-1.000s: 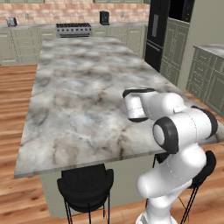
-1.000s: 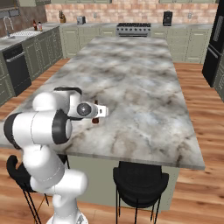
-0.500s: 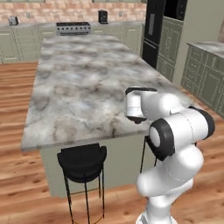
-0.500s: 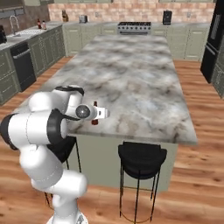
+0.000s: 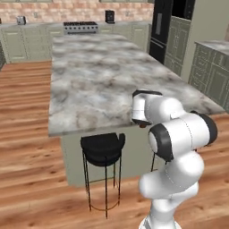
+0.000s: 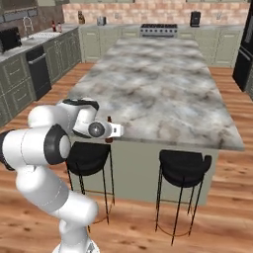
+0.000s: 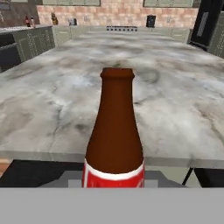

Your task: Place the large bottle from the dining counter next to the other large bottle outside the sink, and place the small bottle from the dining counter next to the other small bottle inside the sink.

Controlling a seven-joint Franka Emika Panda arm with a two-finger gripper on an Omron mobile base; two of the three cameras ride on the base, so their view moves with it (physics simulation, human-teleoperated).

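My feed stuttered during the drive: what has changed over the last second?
The base has backed away from the dining counter, so both base views shifted and the black stools now show more fully. Nothing was grasped or released. The gripper stays shut on the small brown red-labelled bottle, and the arm is folded as before.

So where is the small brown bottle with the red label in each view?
Left base view: small brown bottle, a dark sliver under the arm's white wrist, right of centre.
Right base view: left of centre, upright, by the dining counter's near edge.
Hand view: centre, large, neck up.
Shared landmark: the steel range beyond the counter.
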